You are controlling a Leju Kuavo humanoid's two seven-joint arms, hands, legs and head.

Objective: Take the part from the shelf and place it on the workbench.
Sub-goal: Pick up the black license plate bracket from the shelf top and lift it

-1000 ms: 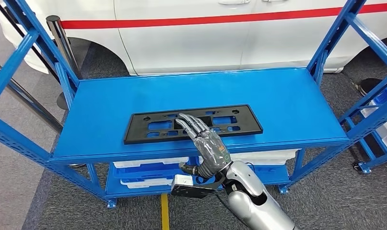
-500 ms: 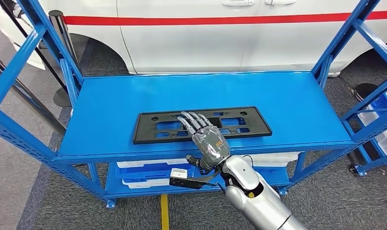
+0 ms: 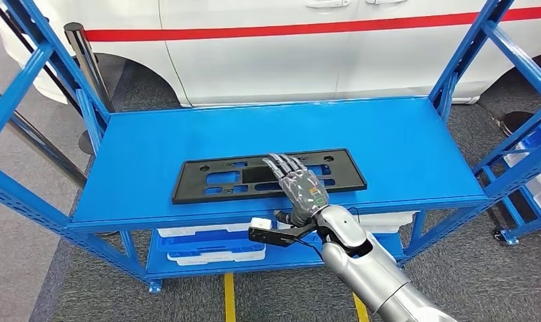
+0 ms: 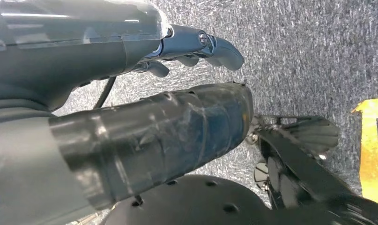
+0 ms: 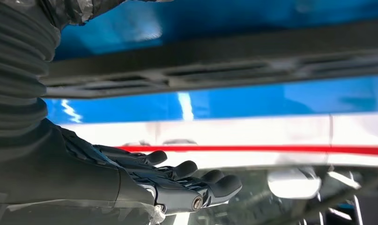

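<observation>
Lying flat on the blue shelf [image 3: 153, 144], the black part [image 3: 214, 178] sits under the right robot hand [image 3: 301, 188], whose fingers [image 3: 281, 163] stretch open above it, gripping nothing.

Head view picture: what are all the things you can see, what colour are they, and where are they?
Shelf rack: one, blue, in front of the robot.
Flat plate-shaped part: one, black, lying on the top shelf near its front edge.
Trays: a few, white and blue, on the lower shelf.
Car: one, white with a red stripe, behind the rack.
Floor lines: yellow, on the grey carpet below.
Right robot hand: one, grey, fingers stretched out over the part.
Left robot hand: one, dark, hanging above the carpet, holding nothing.
</observation>
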